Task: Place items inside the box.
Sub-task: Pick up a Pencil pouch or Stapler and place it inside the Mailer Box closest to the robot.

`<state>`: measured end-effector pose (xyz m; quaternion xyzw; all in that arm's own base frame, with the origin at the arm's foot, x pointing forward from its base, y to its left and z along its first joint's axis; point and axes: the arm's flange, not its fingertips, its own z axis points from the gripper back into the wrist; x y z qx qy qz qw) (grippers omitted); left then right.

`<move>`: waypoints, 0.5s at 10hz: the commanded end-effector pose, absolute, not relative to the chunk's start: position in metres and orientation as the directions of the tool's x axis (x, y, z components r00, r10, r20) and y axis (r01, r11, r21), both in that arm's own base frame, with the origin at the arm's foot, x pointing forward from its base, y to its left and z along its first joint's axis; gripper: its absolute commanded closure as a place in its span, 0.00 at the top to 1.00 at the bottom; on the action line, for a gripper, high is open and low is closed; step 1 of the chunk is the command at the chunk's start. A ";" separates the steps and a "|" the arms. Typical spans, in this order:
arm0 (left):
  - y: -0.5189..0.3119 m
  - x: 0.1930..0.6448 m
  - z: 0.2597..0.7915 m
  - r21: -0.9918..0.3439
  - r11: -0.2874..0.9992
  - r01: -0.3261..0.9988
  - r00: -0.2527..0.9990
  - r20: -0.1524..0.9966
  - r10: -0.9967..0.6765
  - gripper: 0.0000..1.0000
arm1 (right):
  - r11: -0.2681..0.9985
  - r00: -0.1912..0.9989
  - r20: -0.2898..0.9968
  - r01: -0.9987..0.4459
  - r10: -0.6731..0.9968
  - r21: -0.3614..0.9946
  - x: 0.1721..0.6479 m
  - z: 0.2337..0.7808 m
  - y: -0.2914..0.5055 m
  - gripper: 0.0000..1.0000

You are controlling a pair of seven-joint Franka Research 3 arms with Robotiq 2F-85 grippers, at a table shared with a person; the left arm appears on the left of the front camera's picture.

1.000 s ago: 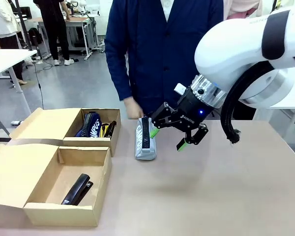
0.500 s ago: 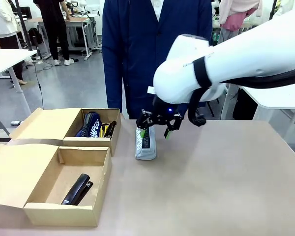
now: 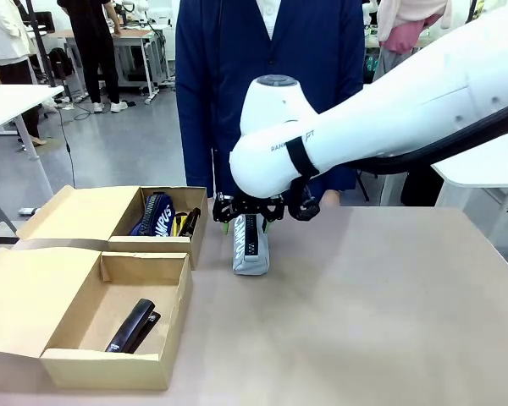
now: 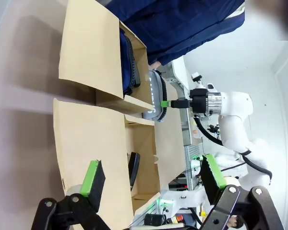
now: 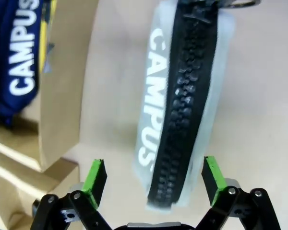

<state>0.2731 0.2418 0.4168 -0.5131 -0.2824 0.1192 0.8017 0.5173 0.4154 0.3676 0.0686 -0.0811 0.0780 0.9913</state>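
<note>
The grey zip pencil case (image 3: pixel 251 249) with white lettering lies on the table right of the boxes. My right gripper (image 3: pixel 245 222) hangs just above it, open, with a green pad on each side. In the right wrist view the case (image 5: pixel 182 105) lies lengthwise between my open right gripper's (image 5: pixel 153 176) fingers. The long shallow box (image 3: pixel 106 369) sits at the near left with the black stapler (image 3: pixel 131 326) inside. The navy pouch (image 3: pixel 157 216) sits in the farther box (image 3: pixel 152 246). My left gripper (image 4: pixel 152 173) is open and empty, raised off to the left of the boxes.
A person in a dark blue jacket (image 3: pixel 271 85) stands at the far table edge, right behind the pencil case. The farther box also holds a yellow item (image 3: pixel 179 223) and a black item (image 3: pixel 191 220). The table's right half (image 3: pixel 389 321) is bare.
My right arm has swung left and lowered, bringing its open gripper from beside the pencil case to directly over it. The person's hand near the case has drawn back.
</note>
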 end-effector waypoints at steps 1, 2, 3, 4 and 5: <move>0.242 0.274 0.417 -0.891 0.436 0.127 0.798 0.353 0.488 1.00 | 0.995 0.980 0.186 -0.082 0.069 0.063 0.528 0.356 0.421 1.00; 0.242 0.274 0.417 -0.891 0.436 0.127 0.798 0.353 0.488 1.00 | 0.997 0.979 0.194 -0.062 0.053 0.040 0.528 0.351 0.418 1.00; 0.242 0.274 0.417 -0.891 0.436 0.127 0.798 0.353 0.488 1.00 | 0.998 0.977 0.206 -0.057 0.050 0.029 0.527 0.349 0.416 1.00; 0.242 0.274 0.417 -0.891 0.436 0.127 0.798 0.353 0.488 1.00 | 0.998 0.978 0.205 -0.053 0.045 0.031 0.527 0.348 0.414 1.00; 0.242 0.274 0.417 -0.891 0.436 0.127 0.798 0.353 0.488 1.00 | 0.998 0.978 0.202 -0.050 0.042 0.033 0.526 0.348 0.414 1.00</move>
